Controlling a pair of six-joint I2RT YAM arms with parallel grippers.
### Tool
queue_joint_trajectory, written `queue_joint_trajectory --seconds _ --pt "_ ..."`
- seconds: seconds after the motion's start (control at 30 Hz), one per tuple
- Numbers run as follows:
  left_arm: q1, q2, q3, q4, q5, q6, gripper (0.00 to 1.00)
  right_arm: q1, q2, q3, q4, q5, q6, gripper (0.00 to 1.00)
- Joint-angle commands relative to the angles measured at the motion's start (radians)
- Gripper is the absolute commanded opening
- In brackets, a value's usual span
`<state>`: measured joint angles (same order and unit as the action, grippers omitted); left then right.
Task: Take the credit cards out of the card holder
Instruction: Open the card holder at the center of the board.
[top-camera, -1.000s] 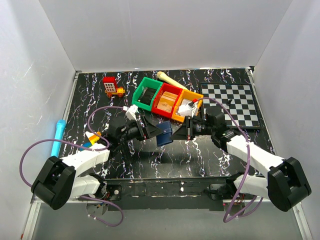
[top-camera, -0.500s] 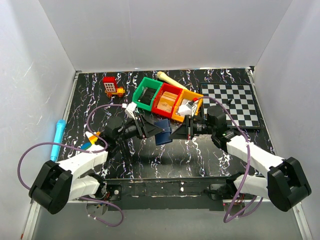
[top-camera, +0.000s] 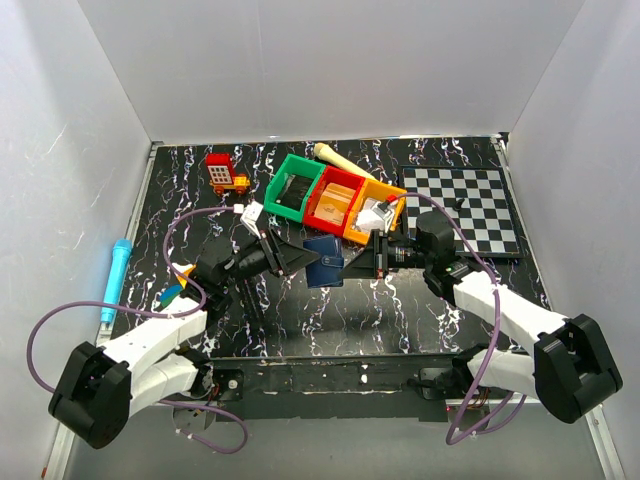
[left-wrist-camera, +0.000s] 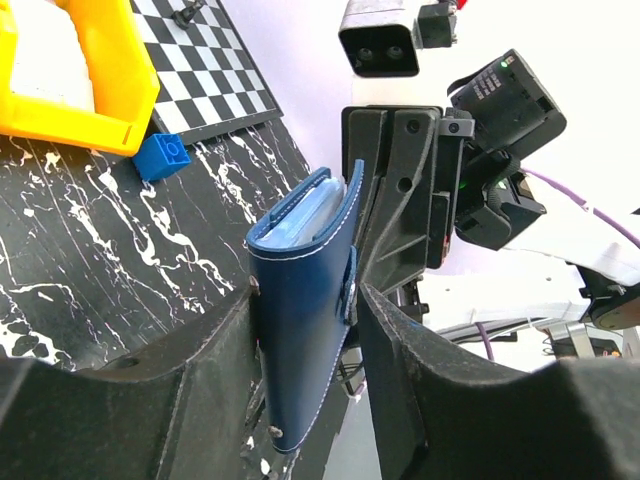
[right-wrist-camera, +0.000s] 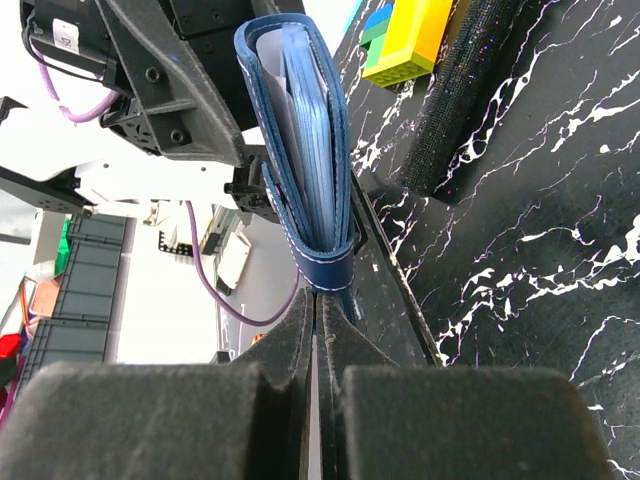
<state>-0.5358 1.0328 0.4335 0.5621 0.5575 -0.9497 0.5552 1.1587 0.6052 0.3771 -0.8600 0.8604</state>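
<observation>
White walls (top-camera: 330, 70), marbled table (top-camera: 300, 320), card holder (top-camera: 324, 247)

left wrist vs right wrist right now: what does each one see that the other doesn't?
Left wrist only: a yellow bin, the chessboard, and a small blue block near the bin's corner.

Right wrist only: yellow, green and blue bricks lying together on the table.

Both: the card holder, folded shut, with lighter blue layers showing inside the fold. The right gripper pinches it at one edge, and the left gripper has a finger against each outer face. The black marbled table shows in both views too.
</observation>
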Motion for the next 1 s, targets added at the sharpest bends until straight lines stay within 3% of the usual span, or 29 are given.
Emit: queue_joint_trajectory --seconds 0.0,0.07,0.17,0.63,0.77,0.9,0.97 --pt "-0.01 -0.034 -0.002 0.012 0.036 0.006 0.45 -0.011 0.002 -0.008 0.085 0.006 0.014 0.01" --pt "-0.012 -0.034 -0.002 0.009 0.039 0.006 0.57 -0.012 0.009 -0.015 0.105 -0.001 0.023 0.01" --pt "-0.01 -0.033 -0.007 0.021 0.047 0.002 0.59 -0.015 0.01 -0.019 0.121 -0.007 0.034 0.01" --pt "-0.01 -0.051 -0.01 0.009 0.035 0.006 0.25 -0.028 0.022 -0.039 0.14 -0.025 0.037 0.01" --pt "-0.01 -0.056 0.004 -0.025 0.028 0.02 0.11 -0.029 0.022 -0.004 0.035 -0.01 -0.024 0.01" --pt "-0.01 -0.071 0.048 -0.134 0.006 0.067 0.0 -0.029 -0.062 0.082 -0.313 0.082 -0.235 0.48" --pt "-0.01 -0.079 0.089 -0.242 -0.03 0.115 0.0 -0.029 -0.129 0.129 -0.507 0.174 -0.34 0.61"
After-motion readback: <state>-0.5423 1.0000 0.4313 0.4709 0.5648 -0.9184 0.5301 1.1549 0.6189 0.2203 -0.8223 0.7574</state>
